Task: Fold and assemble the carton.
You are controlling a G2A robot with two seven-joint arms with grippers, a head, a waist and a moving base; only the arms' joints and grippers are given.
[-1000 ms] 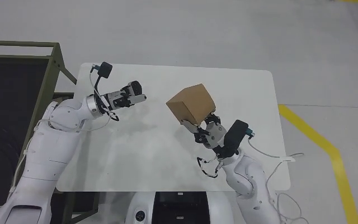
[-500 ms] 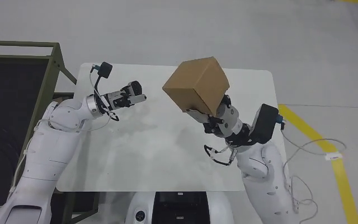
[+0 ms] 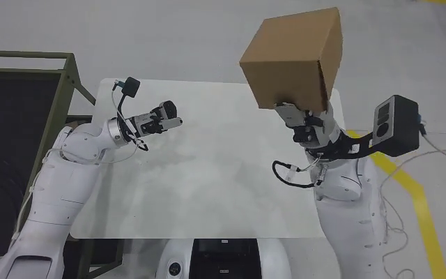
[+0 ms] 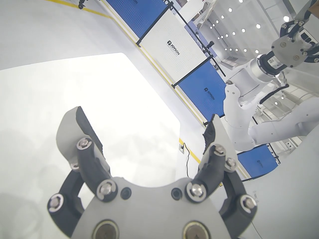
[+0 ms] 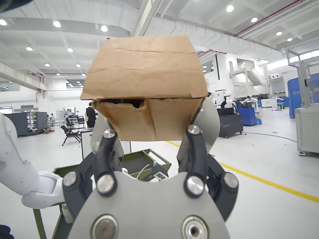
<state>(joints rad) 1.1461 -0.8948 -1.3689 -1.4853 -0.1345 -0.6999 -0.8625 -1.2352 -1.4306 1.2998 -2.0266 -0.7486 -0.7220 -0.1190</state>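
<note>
Nearest the top camera: brown cardboard carton (image 3: 293, 59), lifted high off the table, over the far right corner of the white rounded table (image 3: 209, 202). Directly under it the right gripper (image 3: 298, 118), fingers closed on the carton's body, one finger each side in the right wrist view. Carton already looks cube-shaped with squared sides. The seam above the lower panel is ragged with a small gap, so probably not fully tucked. Gripping the body across its width likely lets a single arm carry and turn the whole box. Looks like a late stage, my guess. Lower down, the left gripper (image 4: 145, 120) hangs above the table's left part, well apart from the carton, fingers spread wide and holding nothing, seemingly parked to leave room. Beyond that a yellow floor line (image 3: 421, 209) past the table's right side. Versus a second ago: carton was low over the table's centre-right, now raised and swung to the far right; left arm in the same spot
</note>
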